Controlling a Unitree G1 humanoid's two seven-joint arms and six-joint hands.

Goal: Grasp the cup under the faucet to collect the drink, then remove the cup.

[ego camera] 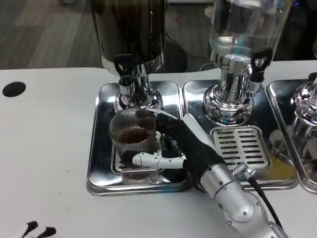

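Note:
A clear ribbed cup (132, 140) with a little brown drink in it stands on the left steel drip tray (101, 148), below the black faucet (124, 67) of the dark drink dispenser (131, 34). My right hand (171, 146) reaches in from the lower right and wraps the cup's right side, with one white and black finger across the cup's front low down. The fingertips of my left hand (37, 230) peek in at the bottom left corner, far from the cup; how they are held is cut off by the picture's edge.
A clear dispenser (242, 34) stands on a second tray (198, 99) with a slotted grate (241, 146) to the right. A third chrome dispenser base (304, 104) sits at the right edge. A black hole (14, 89) marks the white table at left.

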